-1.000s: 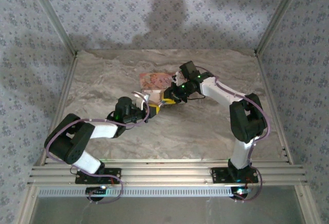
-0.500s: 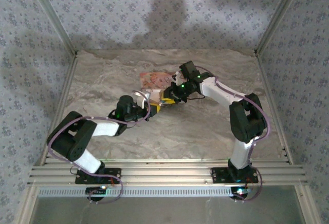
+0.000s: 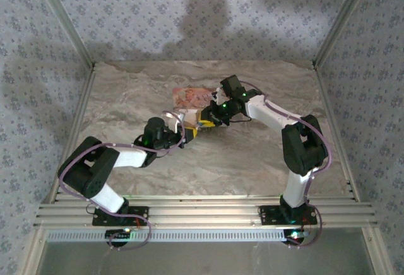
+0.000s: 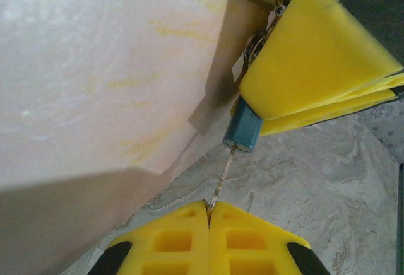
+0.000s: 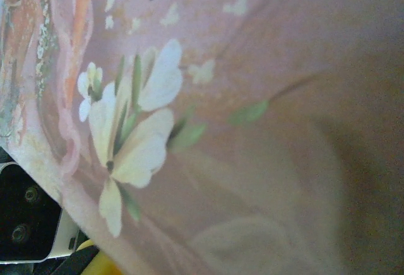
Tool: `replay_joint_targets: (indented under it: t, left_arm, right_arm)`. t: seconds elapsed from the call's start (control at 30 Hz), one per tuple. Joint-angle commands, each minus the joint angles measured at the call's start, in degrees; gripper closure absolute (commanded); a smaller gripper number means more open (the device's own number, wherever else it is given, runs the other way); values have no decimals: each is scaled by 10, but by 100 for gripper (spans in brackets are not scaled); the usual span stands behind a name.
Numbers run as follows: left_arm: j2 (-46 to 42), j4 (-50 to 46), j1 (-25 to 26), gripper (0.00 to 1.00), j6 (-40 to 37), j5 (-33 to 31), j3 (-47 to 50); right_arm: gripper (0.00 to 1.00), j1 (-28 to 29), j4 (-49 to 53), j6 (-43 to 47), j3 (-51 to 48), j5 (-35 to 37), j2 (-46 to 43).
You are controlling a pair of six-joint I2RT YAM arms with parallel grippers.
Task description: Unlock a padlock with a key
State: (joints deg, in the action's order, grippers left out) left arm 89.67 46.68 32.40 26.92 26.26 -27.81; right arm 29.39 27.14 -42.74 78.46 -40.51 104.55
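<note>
The marbled tabletop carries a pink floral box near its middle, and both arms meet just in front of it. The right pincer is clenched on the padlock, whose blue-grey end pokes out from between the yellow pads, just beside the box's side wall. The left pincer is clamped tight on the thin key, whose tip meets the padlock's exposed end.
</note>
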Motion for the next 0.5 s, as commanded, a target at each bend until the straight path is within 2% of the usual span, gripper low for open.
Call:
replay_joint_targets:
  t: [0.0,0.47]
  left_arm:
    - [-19,26,7,100,6,-5,-23]
    - [-60,35,7,100,23,-5,-26]
  right_arm:
    - [100,14,-4,-21,-6,-33,-16]
    - [100,17,38,-8,-4,-10,-15]
